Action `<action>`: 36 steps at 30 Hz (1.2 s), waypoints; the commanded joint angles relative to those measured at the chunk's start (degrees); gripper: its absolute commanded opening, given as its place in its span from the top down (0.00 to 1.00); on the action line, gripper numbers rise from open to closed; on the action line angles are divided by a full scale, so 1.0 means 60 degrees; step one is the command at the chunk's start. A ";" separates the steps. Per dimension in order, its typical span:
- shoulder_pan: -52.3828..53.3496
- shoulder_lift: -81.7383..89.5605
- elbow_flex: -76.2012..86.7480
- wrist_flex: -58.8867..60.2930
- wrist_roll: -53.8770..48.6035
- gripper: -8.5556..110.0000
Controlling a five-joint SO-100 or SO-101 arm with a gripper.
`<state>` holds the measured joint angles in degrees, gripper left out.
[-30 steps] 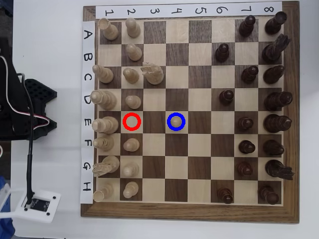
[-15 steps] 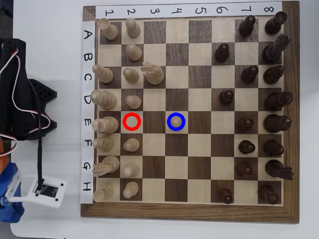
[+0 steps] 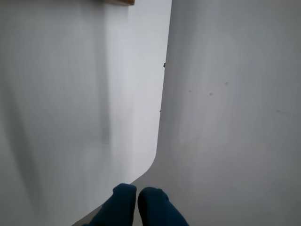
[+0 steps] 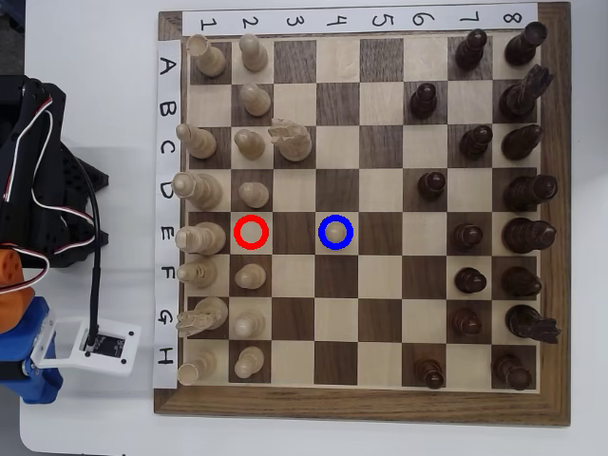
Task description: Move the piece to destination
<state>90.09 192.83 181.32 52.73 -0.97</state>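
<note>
In the overhead view the piece (image 4: 335, 230), a small pale pawn, stands upright inside the blue ring that marks the destination (image 4: 335, 245) on the chessboard (image 4: 366, 404). The red-ringed square (image 4: 251, 231) holds nothing. My arm sits off the board's left side, and its blue gripper (image 4: 24, 370) hangs over the white table near the lower left corner. In the wrist view the two blue fingertips (image 3: 124, 200) press together at the bottom edge, so the gripper (image 3: 137, 197) is shut with nothing in it.
Pale pieces fill columns 1 and 2 (image 4: 201, 237), with one taller pale piece (image 4: 290, 141) in column 3. Dark pieces (image 4: 521, 234) stand in columns 6 to 8. The wrist view shows the white table's rounded corner (image 3: 153, 162) and grey floor (image 3: 235, 117) beyond it.
The arm has swung into the overhead view along the left edge; its white camera mount moved up and to the right. No piece on the board has moved.
</note>
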 commanded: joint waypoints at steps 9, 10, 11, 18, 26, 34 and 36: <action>-0.0190 0.0571 -0.0439 0.1919 -0.0410 0.93; -0.0190 0.0571 -0.0439 0.1919 -0.0410 0.93; -0.0190 0.0571 -0.0439 0.1875 -0.0410 0.93; -0.0146 0.0571 -0.0425 0.1816 -0.0410 0.93; 0.0234 0.0571 -0.0396 0.1729 -0.0322 0.93; 0.0322 0.0571 -0.0396 0.1714 -0.0264 0.93; 0.0381 0.0571 -0.0396 0.1699 -0.0205 0.93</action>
<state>90.62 192.92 181.32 62.84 -2.20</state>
